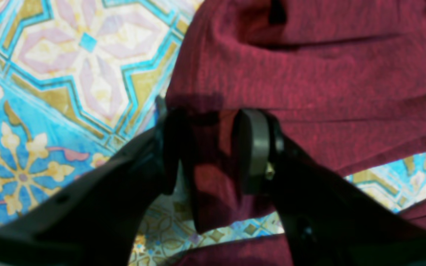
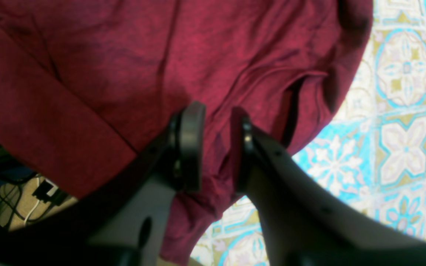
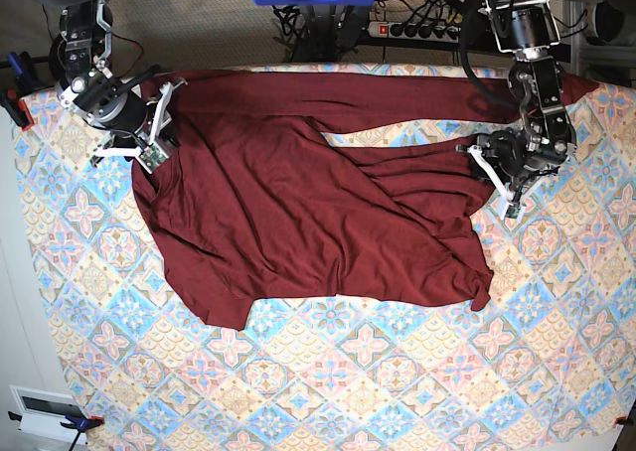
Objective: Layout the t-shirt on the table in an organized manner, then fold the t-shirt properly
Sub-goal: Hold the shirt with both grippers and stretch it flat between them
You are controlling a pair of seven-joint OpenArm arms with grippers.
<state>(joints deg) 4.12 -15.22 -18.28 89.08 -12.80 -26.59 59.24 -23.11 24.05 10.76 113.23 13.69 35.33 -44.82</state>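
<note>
The surface (image 3: 328,372), covered in a pastel tile pattern of blue, pink and cream, is seen whole only in the base view. The t-shirt (image 3: 298,223) is spread across its far half, wrinkled and skewed, with one long band of fabric stretched along the far edge and a ragged hem toward the near side. Floor, cables (image 3: 417,24) and a power strip (image 3: 422,30) are shown beyond the far edge.

The left gripper (image 3: 502,178) is placed at the garment's edge on that view's right, the right gripper (image 3: 149,123) at its corner on that view's left; how the jaws stand cannot be told from there.

In the left wrist view, a fold of the t-shirt (image 1: 309,74) is seen lying between the parted fingers of the left gripper (image 1: 209,147); space is left beside the cloth, so the jaws are judged released rather than clenched. Patterned cloth of the surface (image 1: 68,74) is shown beside it.

In the right wrist view, the t-shirt (image 2: 124,55) is seen beneath the parted fingers of the right gripper (image 2: 216,144), which is holding nothing. Cables (image 2: 28,207) are glimpsed below the draped edge, and the surface (image 2: 401,147) is shown to the side.
</note>
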